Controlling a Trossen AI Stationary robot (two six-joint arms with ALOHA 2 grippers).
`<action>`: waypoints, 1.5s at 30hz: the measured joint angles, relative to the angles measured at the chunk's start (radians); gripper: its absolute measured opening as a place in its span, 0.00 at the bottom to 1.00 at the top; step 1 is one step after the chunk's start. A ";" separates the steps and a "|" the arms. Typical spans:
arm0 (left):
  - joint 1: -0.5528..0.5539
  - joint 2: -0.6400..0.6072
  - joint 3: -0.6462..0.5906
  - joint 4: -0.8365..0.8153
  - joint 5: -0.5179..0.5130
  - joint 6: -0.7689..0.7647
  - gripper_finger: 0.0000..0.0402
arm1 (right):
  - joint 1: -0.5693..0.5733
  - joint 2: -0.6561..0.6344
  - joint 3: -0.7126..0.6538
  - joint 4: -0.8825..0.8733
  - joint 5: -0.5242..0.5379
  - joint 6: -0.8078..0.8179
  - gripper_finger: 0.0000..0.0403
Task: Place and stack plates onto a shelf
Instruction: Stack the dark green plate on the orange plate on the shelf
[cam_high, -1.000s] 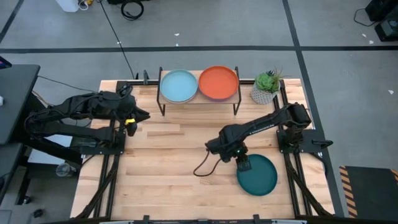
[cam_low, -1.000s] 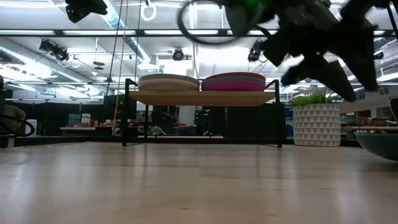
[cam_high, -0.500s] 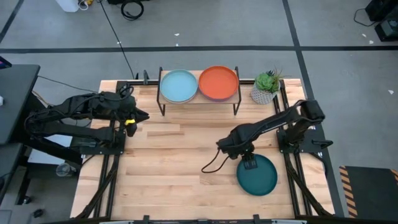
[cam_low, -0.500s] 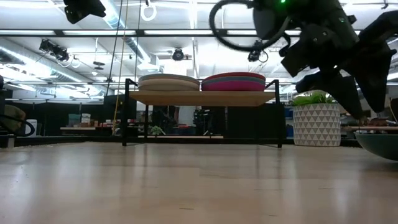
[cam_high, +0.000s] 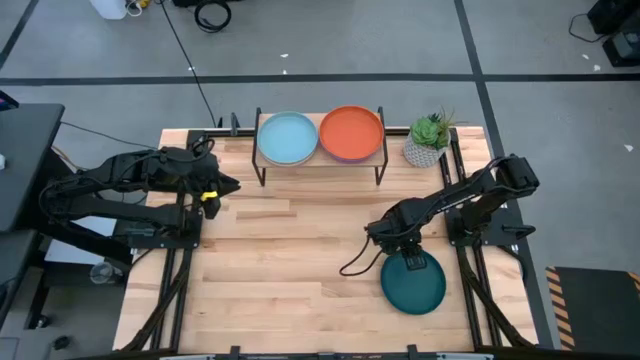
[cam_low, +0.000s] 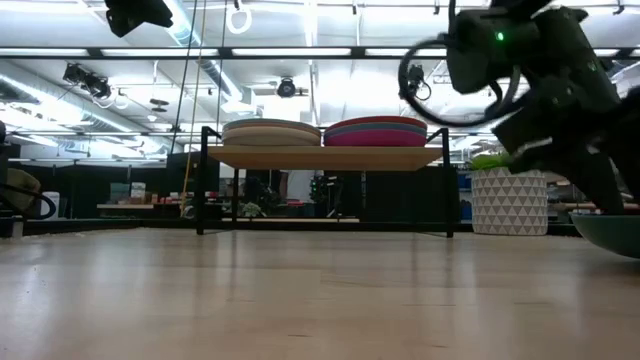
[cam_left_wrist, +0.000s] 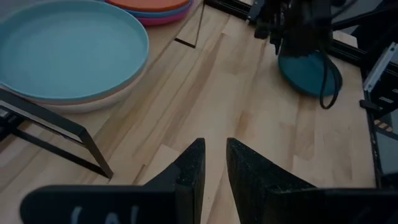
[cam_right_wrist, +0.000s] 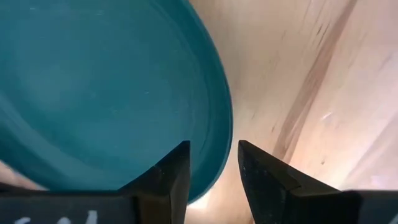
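Note:
The dark teal plate lies flat on the table's near right part. My right gripper hovers over the plate's far rim, open, pointing down. Its two fingers stand to either side of that rim in the right wrist view, and I see no touch. The shelf stands at the far edge on black legs. It carries a stack topped by the pale blue plate and a stack topped by the orange plate. My left gripper waits at the left side, open by a narrow gap.
A potted plant in a white patterned pot stands right of the shelf, at the far right corner. A black cable loops from the right arm over the table left of the teal plate. Bare wooden table lies between the arms.
My right gripper has moved toward the table's right edge and come down over the far part of the teal plate, the arm's elbow swinging right with it. The plates, the shelf and the left arm have stayed where they were.

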 joint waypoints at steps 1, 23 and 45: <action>0.000 0.000 0.000 0.003 -0.008 0.000 0.18 | 0.000 0.005 -0.009 0.009 0.000 0.006 0.35; 0.000 0.000 0.000 0.028 -0.044 0.048 0.18 | -0.002 0.037 -0.038 0.102 -0.056 0.130 0.04; 0.000 0.000 0.000 0.029 -0.045 0.063 0.18 | -0.234 0.037 0.425 0.047 0.021 0.120 0.04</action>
